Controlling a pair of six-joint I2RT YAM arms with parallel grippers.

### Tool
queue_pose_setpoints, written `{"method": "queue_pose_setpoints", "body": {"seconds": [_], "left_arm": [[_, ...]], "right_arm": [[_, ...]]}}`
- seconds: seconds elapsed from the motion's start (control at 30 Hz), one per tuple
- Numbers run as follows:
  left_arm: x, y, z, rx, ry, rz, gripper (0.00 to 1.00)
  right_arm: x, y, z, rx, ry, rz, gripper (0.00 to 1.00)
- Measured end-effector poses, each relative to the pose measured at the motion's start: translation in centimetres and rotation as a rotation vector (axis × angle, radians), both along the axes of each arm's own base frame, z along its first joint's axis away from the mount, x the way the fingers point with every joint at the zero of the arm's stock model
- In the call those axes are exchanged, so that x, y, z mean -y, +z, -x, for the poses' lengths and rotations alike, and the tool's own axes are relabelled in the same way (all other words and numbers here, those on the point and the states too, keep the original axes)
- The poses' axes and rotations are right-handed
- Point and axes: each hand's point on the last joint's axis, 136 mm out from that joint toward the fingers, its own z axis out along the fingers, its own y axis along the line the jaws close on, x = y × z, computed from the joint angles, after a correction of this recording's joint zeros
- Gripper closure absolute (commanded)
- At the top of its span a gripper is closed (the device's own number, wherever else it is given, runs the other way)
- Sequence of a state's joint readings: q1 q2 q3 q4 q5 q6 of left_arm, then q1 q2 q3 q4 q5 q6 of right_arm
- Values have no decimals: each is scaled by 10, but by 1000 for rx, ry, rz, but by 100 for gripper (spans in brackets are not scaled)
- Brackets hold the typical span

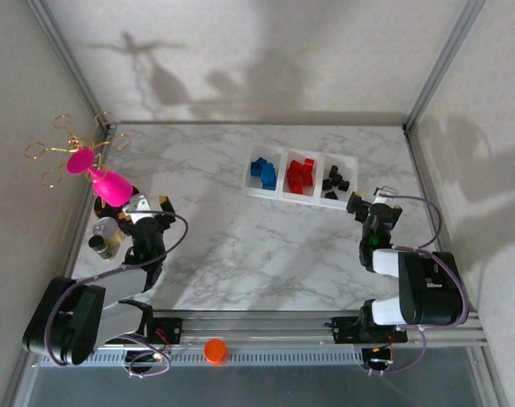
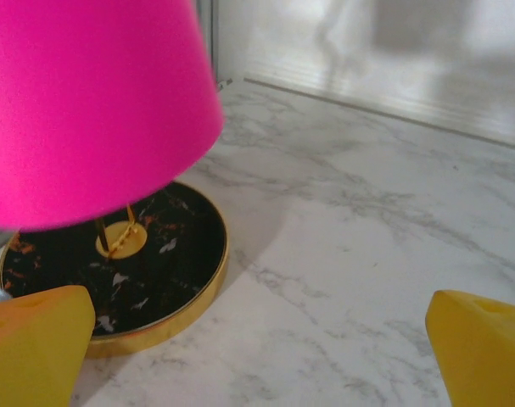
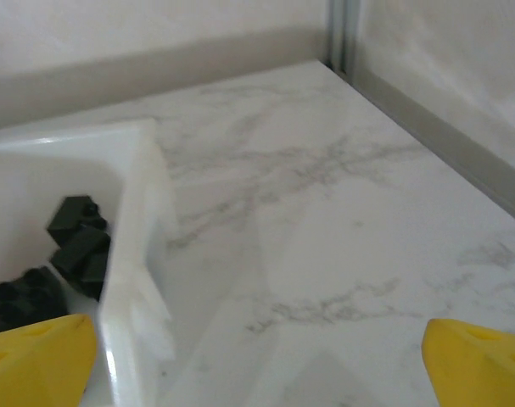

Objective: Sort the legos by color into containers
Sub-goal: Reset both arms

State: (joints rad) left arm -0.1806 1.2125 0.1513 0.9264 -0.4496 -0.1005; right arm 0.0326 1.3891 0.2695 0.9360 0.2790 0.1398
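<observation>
Color-sorted legos (image 1: 299,175) are lying in three joined containers (image 1: 265,194), toward the back of the worktop (image 1: 223,246). Both the left claw (image 1: 152,203) and right claw (image 1: 374,202) are standing wide open, holding nothing.

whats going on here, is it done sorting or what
Two robot arms are sorting small bricks by color into a row of three white bins. The blue bricks lie in the left bin, the red bricks in the middle one and the black bricks in the right one, so it looks about done. Both pincers are open and hold nothing: the right pincer is beside the black bin, and the left pincer is near the pink cone.
</observation>
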Motion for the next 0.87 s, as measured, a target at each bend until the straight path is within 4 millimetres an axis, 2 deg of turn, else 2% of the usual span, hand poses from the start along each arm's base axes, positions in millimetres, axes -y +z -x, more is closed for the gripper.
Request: {"method": "queue_pose_setpoints", "body": {"seconds": [0.1, 0.23, 0.4, 0.53, 0.87], "left_arm": [[3, -5, -6, 11, -40, 4, 0], [12, -2, -19, 46, -102, -2, 1], [13, -15, -30, 27, -129, -5, 0], [5, -13, -37, 40, -124, 7, 0], [9, -8, -41, 56, -146, 15, 0]], "right_arm": [[-2, 2, 6, 64, 35, 9, 1], [-9, -20, 7, 25, 86, 20, 1], [-13, -11, 2, 62, 112, 35, 1], [-15, -7, 0, 75, 122, 42, 1], [-20, -3, -3, 86, 151, 50, 1]]}}
